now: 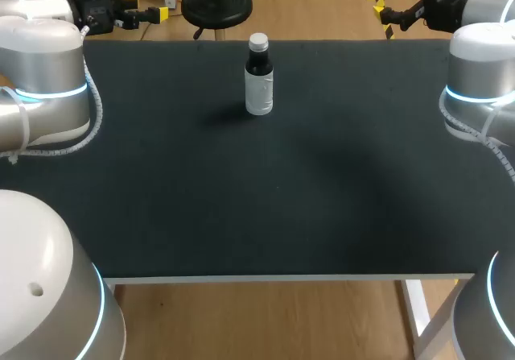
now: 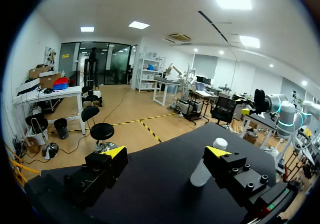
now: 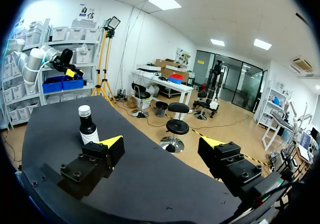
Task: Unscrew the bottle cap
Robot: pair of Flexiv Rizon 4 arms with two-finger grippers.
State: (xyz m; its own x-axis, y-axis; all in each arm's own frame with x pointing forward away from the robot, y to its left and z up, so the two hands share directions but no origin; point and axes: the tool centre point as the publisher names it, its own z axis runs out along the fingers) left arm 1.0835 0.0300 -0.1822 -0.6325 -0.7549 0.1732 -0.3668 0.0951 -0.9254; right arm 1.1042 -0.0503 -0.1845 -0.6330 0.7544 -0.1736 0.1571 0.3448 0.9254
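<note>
Nearest: bare black surface (image 1: 265,207), w/ left arm (image 1: 48,86) & right arm (image 1: 483,78) coming in at its sides. Further back, near the far edge & approx mid-width, the bottle (image 1: 258,82) stands upright on its own, cap (image 1: 258,42) on. Furthest: both claws, up by the far corners, well apart from it.

Left claw (image 2: 167,154): released, fingers wide, nothing btw them. The bottle is ahead, partly hidden behind one finger. Right claw (image 3: 161,144): also released & empty, bottle ahead & off beside one finger.

Handling (judgement): small rigid bottle, dark body, pale cap. Prob. light w/ a narrow base, so it tips easily if nudged. Sides look smooth, maybe slippery. Best hold: one claw across the lower body at the white label (image 1: 259,94) to stop it turning, other claw on the cap from above. Cap is small, so little room for error; can't tell if it's ribbed.

Writing: any print on the label is too small to read in any view.
</note>
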